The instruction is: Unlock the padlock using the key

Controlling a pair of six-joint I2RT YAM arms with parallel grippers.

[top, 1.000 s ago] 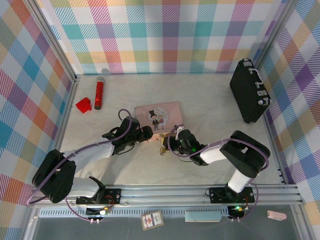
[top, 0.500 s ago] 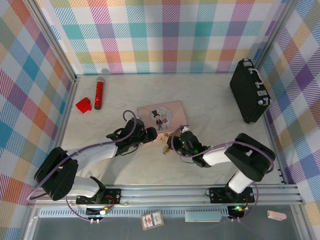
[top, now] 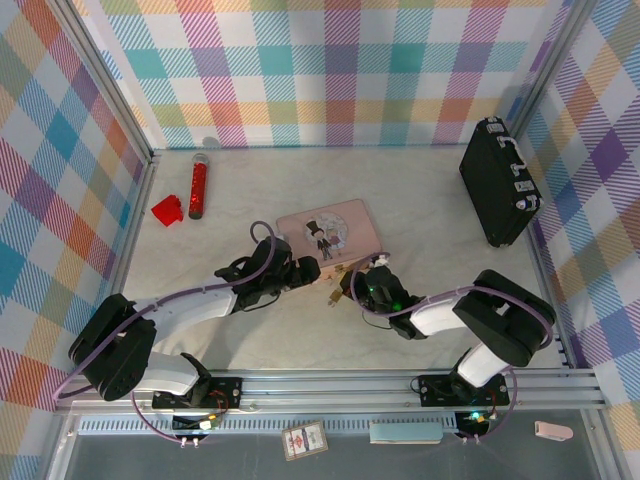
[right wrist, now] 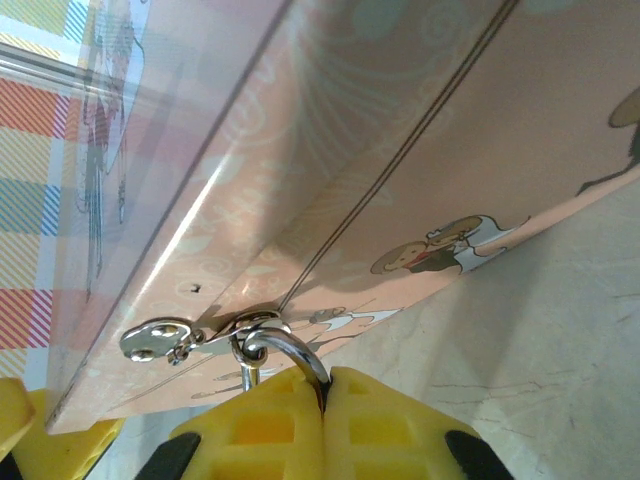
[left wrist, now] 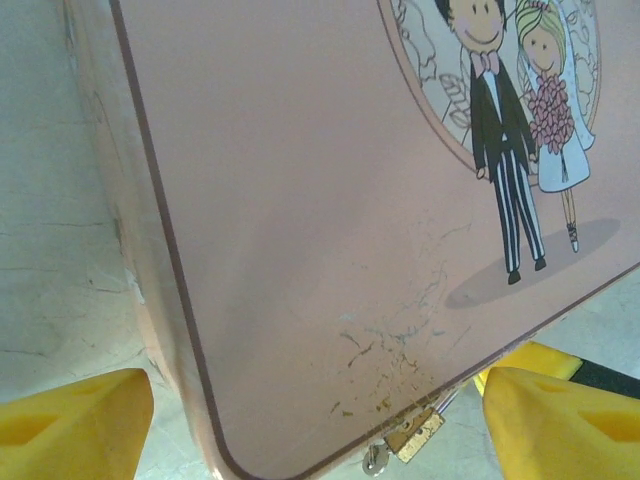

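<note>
In the left wrist view, the padlock's [left wrist: 416,436] brass body hangs at the near corner of a pink tin [left wrist: 300,200]. The small silvery key [left wrist: 376,459] sits right beside it. My left gripper [left wrist: 318,392] is open, its yellow fingers [left wrist: 75,425] straddling that tin corner without touching it. My right gripper [right wrist: 325,400] is shut on the padlock's silver shackle [right wrist: 290,350], which runs through the tin's metal hasp [right wrist: 160,340]. From above, the left gripper [top: 305,270] and right gripper [top: 352,285] meet at the tin's [top: 330,232] front edge.
A black case [top: 498,180] stands at the back right by the wall. A red cylinder [top: 197,188] and a small red block [top: 166,209] lie at the back left. Checked walls enclose the table on three sides.
The pink tin has shifted a little to the right and turned. My left gripper has moved right, up to the tin's corner. My right gripper has stayed shut at the padlock.
</note>
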